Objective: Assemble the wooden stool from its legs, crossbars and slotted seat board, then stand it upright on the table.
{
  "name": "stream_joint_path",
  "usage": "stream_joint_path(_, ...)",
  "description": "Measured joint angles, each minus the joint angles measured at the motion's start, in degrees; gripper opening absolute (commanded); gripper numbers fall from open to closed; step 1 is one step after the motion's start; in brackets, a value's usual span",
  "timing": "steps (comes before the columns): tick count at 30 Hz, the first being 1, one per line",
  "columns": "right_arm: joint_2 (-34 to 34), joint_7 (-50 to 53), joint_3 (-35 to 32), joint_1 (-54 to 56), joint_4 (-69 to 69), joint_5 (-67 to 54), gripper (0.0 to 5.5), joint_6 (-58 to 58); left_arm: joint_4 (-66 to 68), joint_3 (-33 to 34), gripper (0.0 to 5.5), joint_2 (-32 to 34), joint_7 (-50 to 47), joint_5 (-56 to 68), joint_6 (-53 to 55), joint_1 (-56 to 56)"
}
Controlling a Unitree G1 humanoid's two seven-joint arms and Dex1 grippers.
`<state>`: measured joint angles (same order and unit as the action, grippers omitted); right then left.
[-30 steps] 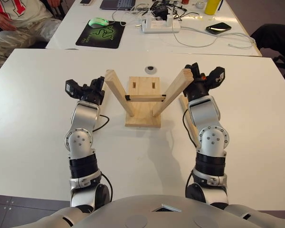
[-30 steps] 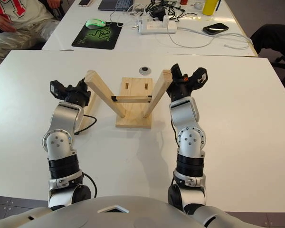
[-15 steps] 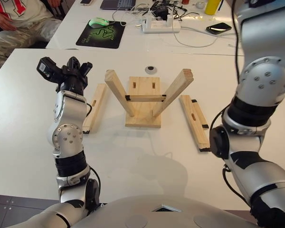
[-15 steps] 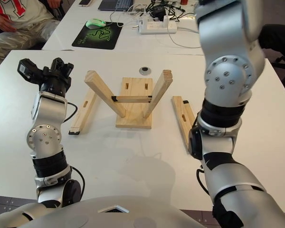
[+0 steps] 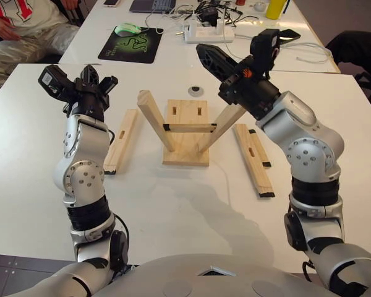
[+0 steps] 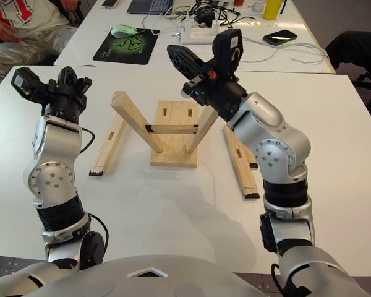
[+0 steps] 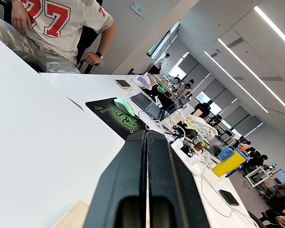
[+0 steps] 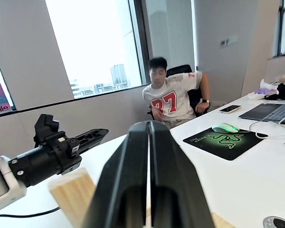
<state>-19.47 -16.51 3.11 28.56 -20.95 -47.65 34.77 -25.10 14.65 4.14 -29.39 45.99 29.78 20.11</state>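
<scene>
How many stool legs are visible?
4. A left standing leg and right standing leg stand tilted on the seat board, joined by a crossbar. A left loose leg and right loose leg lie flat on the table beside it.

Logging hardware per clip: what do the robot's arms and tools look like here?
The left arm and right arm are silver-grey rounded segments with black bands at the joints and round caps ringed by small dots. Thin black cables loop beside them. The left tool and right tool are matte black and tapering; an orange mark sits behind the right one.
</scene>
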Motion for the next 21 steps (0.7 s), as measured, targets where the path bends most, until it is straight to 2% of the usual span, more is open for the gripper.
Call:
stream_joint_path(6, 2.87, 0.19, -0.1, 1.1, 0.39, 1.94, 0.02, -0.15, -0.37, 0.66, 0.0, -0.48, 0.34, -0.03, 0.88, 0.48)
stream_joint_path(9, 5.02, 1.84, -2.38, 3.02, 2.34, 2.17, 0.02, -0.42, -0.36, 1.08, 0.0, -0.63, 0.65, -0.16, 1.09, 0.48)
stream_joint_path(12, 5.26, 3.37, -6.0, 8.44, 3.1, 1.96, 0.02, -1.01, -0.35, 1.21, 0.0, -0.79, 0.81, -0.55, 1.14, 0.48)
stream_joint_path(18, 3.8, 6.63, -17.21, 32.51, 6.63, -3.29, 0.02, -4.87, -0.52, 1.27, 0.0, -0.91, 1.3, -1.22, 1.35, 0.4)
stream_joint_path(21, 2.03, 5.59, -19.62, 36.08, 7.72, -3.05, 0.02, -7.48, -0.69, 1.29, 0.0, -0.97, 1.43, -1.58, 1.58, 0.36)
